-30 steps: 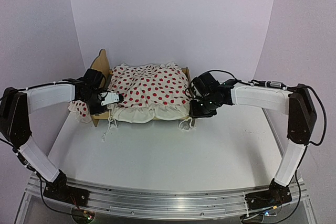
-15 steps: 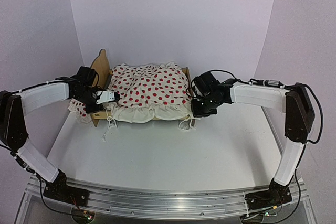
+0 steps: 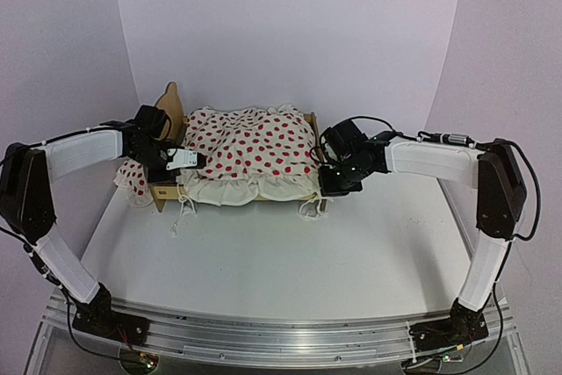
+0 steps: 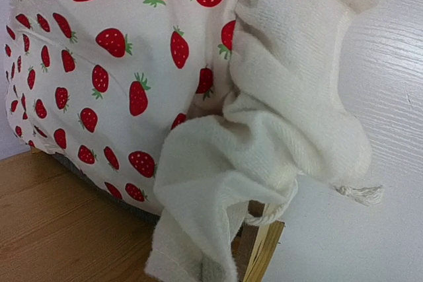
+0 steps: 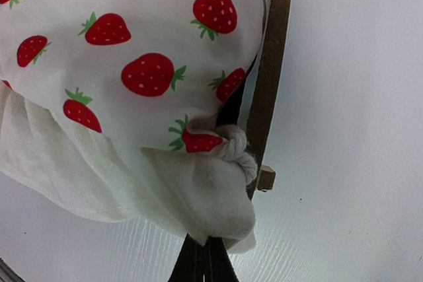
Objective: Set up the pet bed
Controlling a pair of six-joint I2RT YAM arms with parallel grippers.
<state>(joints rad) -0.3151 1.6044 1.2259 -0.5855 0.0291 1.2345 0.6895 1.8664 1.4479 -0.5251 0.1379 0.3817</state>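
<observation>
Your right gripper (image 5: 206,255) was pinched shut on the blanket (image 3: 250,142) smothering the pet bed (image 3: 171,99), left gripper (image 3: 188,161) shut too (hold unclear), pillow (image 3: 132,183) alongside.

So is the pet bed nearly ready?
Nearly. Done: the strawberry blanket lies spread over the pet bed. In hand: the right gripper pinches the blanket's cream ruffle at one corner, and the left gripper is shut at the other near corner. Left: the small pillow lies outside the frame, beside the headboard.
</observation>
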